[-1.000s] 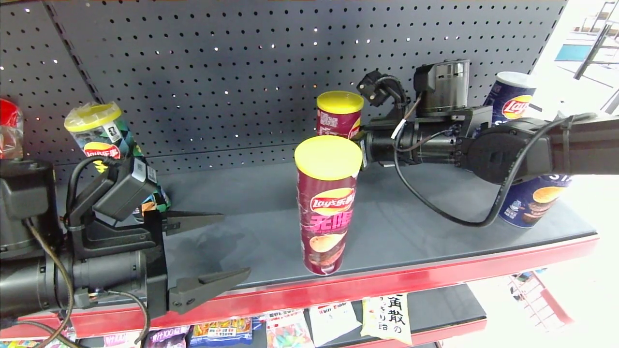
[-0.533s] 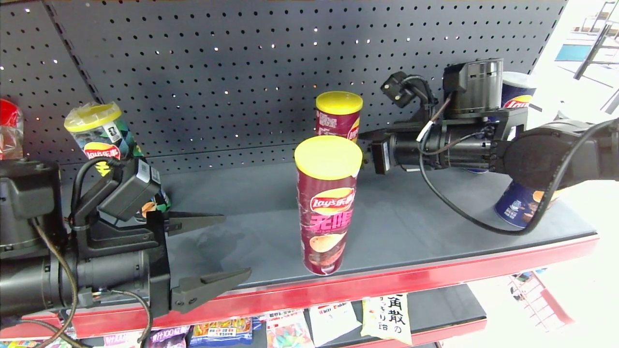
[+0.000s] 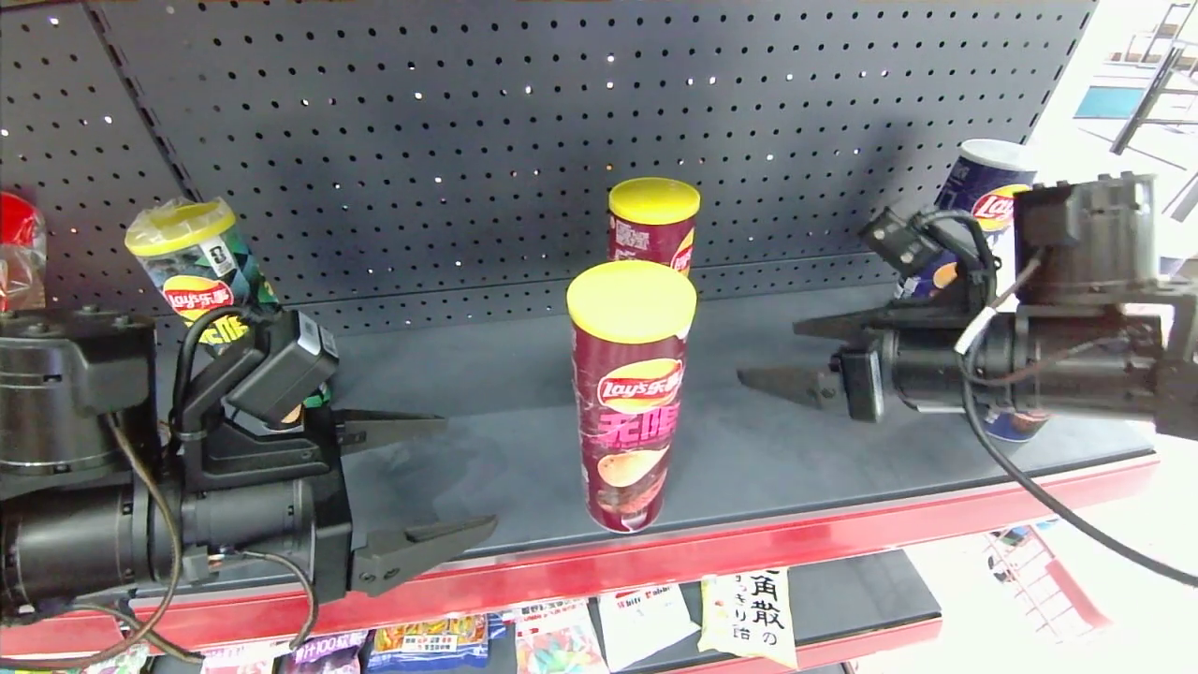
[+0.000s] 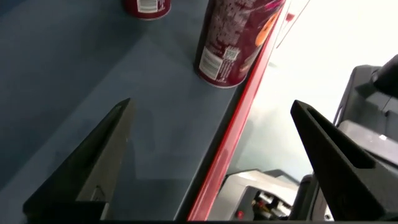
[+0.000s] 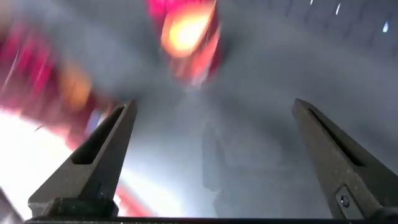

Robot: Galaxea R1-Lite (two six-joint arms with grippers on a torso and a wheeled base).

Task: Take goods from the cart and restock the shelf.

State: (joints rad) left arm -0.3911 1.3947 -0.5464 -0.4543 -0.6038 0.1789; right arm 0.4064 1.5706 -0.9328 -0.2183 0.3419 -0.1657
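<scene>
Leftmost, a red bag (image 3: 14,248) sat at the shelf's far end, with a patterned can (image 3: 201,271) under a yellow lid beside it against the pegboard (image 3: 468,140). Just in front of that can hung the left gripper (image 3: 468,476), fingers spread wide and holding nothing, low over the shelf (image 3: 767,440) near its red front lip.

At centre stood the front maroon can (image 3: 632,393), upright and close to the lip, with the rear maroon can (image 3: 653,225) directly behind it by the pegboard. To their right the right gripper (image 3: 767,353) hovered over the shelf, also spread and empty. The blue cans (image 3: 983,206) stood just behind that arm.

By count: five cans on the shelf (two maroon, one patterned, two blue), one red bag and two empty grippers. Several packets (image 3: 655,618) lay on the tier below.

The main risk, I judged, was the front maroon can. It was tall and near the edge, so a sideways sweep from either gripper could tip it off. The arms could likewise clip the patterned and blue cans, which sat close to each wrist.
</scene>
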